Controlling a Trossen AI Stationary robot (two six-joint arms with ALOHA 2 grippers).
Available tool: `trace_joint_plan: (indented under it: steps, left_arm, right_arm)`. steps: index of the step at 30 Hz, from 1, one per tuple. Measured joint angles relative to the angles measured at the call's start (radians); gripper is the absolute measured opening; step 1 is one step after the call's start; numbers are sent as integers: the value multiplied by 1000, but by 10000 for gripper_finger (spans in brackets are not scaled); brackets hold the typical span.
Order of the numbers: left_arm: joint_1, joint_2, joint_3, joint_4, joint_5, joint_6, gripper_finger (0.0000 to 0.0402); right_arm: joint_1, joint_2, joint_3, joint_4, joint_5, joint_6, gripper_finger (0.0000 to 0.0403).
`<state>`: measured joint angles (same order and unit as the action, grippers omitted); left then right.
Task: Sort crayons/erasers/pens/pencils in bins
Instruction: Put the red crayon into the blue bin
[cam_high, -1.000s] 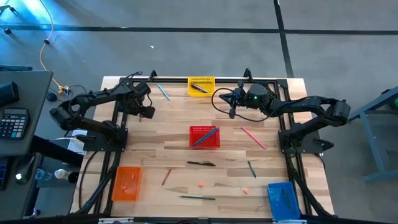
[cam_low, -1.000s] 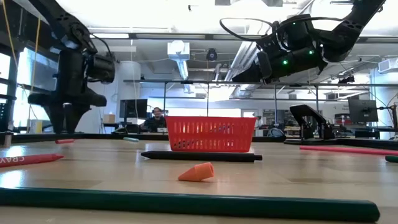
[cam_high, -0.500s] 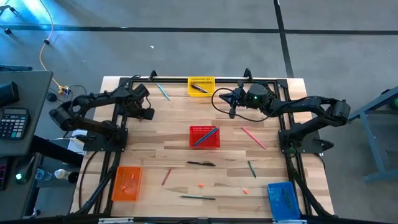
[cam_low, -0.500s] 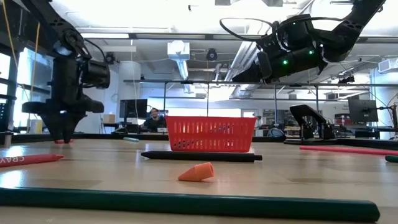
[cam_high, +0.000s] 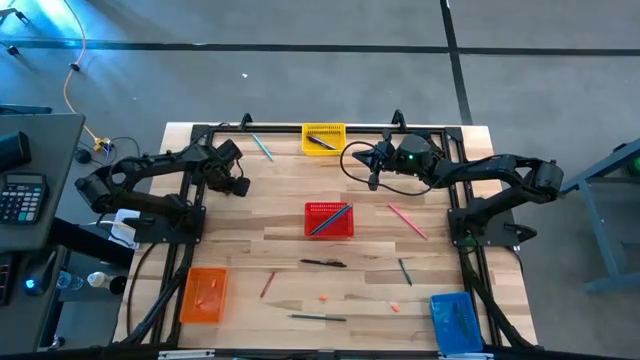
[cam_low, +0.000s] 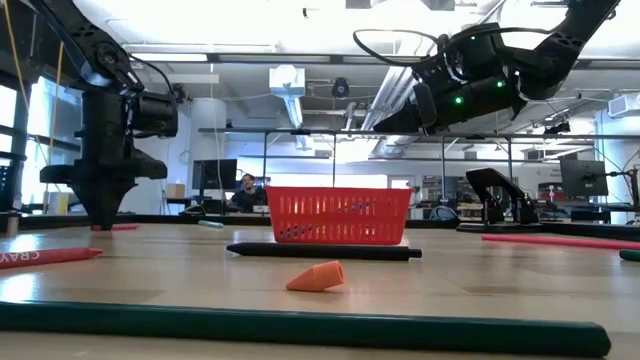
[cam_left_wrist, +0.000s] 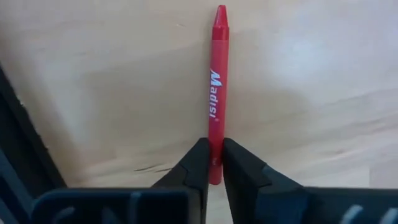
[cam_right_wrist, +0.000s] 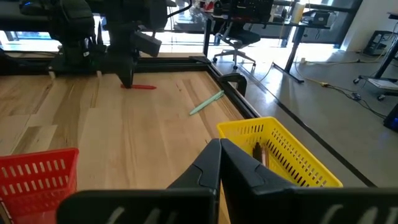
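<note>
A red crayon (cam_left_wrist: 216, 93) lies on the wood at the table's far left, and my left gripper (cam_high: 232, 185) stands over it, shut on it. The same crayon shows past the gripper in the low view (cam_low: 118, 227). My right gripper (cam_high: 373, 180) hangs shut and empty above the table near the yellow bin (cam_high: 323, 138). The red bin (cam_high: 329, 219) holds pencils at mid table. The orange bin (cam_high: 203, 294) sits near left, the blue bin (cam_high: 455, 320) near right. A black pen (cam_high: 323, 263), loose pencils and two erasers (cam_high: 324, 297) lie on the wood. My left gripper pinches the crayon's two long sides near its blunt end (cam_left_wrist: 216, 167) between its two fingers. The fingers come from above, pointing down, and stand across the crayon. The crayon lies flat on the table, its pointed tip away from the fingers.
A teal pencil (cam_high: 262, 148) lies at the far edge, a pink pencil (cam_high: 407, 221) right of the red bin, a green pencil (cam_high: 404, 271) nearer. Another green pencil (cam_high: 318, 317) lies along the near edge. Black frame rails (cam_high: 195, 200) run along the table's sides.
My left gripper has come down to the table and shut its partly open fingers on the red crayon, which stays lying on the wood.
</note>
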<state>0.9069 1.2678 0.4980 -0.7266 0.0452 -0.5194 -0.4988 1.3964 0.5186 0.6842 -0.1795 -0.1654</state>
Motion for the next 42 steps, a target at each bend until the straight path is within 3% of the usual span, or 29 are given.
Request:
trace_joint_plan:
  steps: [5,17,33,42]
  left_arm:
    - [-42,0,0,5,7,0,5]
    - [-140,-20,-3,130,8,52,6]
    - [-272,-45,-240,1036,-7,67,5]
    - [-322,-45,-274,1368,4,105,5]
  right_arm:
    - [0,0,0,0,0,0,0]
    - [0,0,0,-23,2,0,0]
    - [4,0,0,-23,1,100,0]
    - [45,0,0,4,1,211,0]
